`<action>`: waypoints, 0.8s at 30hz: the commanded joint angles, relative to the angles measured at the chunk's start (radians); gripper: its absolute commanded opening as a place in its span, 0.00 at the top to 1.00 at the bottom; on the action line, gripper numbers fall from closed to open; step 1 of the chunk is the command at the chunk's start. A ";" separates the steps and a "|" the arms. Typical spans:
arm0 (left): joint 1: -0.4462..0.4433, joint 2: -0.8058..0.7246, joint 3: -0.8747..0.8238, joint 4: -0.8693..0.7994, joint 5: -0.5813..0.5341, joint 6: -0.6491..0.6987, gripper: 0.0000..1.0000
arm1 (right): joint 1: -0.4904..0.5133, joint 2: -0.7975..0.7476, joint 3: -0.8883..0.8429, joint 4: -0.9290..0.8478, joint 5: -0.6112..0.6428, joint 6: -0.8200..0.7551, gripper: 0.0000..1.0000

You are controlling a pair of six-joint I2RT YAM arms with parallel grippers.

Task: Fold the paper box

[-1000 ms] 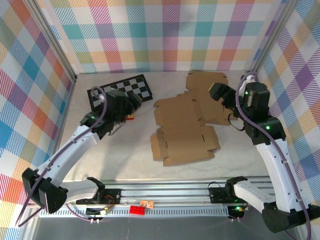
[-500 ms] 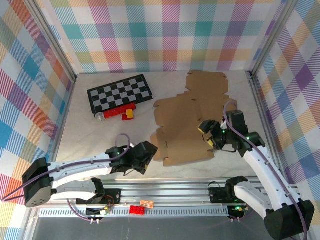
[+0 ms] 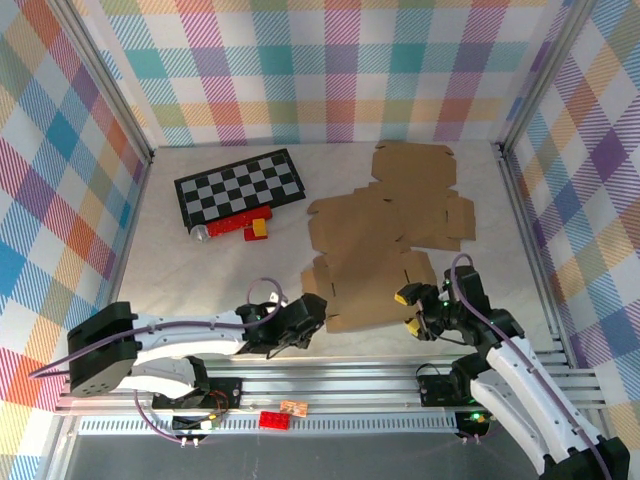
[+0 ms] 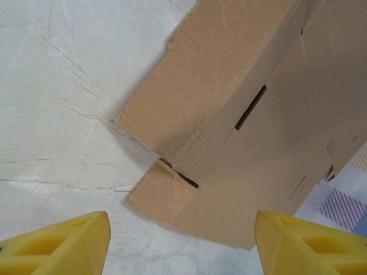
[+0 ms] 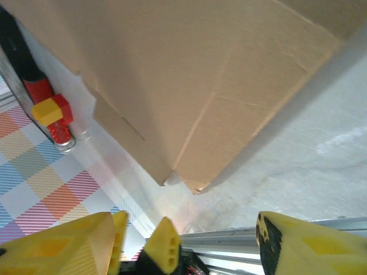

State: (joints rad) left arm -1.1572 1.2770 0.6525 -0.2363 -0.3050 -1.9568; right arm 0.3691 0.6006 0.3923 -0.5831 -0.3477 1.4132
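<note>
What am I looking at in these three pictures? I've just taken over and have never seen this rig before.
Two robot arms are bolted at the near edge of the table. The overhead picture looks down on both. The other two come from a camera on each wrist, with yellow fingertips at the bottom. On the table lie a flat, unfolded cardboard box, a checkerboard and red and yellow bricks. The left hand and right hand sit at the box's near edge, both open and holding nothing.
</note>
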 commanded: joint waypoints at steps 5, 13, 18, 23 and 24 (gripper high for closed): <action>0.342 0.007 0.140 -0.119 0.249 0.375 0.38 | 0.128 0.055 -0.087 0.182 0.118 0.125 0.34; 0.511 0.336 0.334 -0.050 0.500 0.680 0.50 | 0.163 0.174 -0.144 0.399 0.204 0.130 0.35; 0.526 0.454 0.430 -0.085 0.537 0.794 0.52 | 0.177 0.211 -0.173 0.463 0.244 0.142 0.38; 0.536 0.520 0.452 -0.115 0.569 0.843 0.52 | 0.201 0.226 -0.191 0.479 0.286 0.152 0.40; 0.539 0.526 0.452 -0.116 0.572 0.850 0.52 | 0.208 0.224 -0.205 0.499 0.299 0.159 0.40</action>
State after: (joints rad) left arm -0.6312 1.7798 1.0847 -0.3050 0.2199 -1.1744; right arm 0.5594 0.8238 0.2207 -0.1425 -0.0967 1.5448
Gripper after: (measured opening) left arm 0.479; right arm 0.603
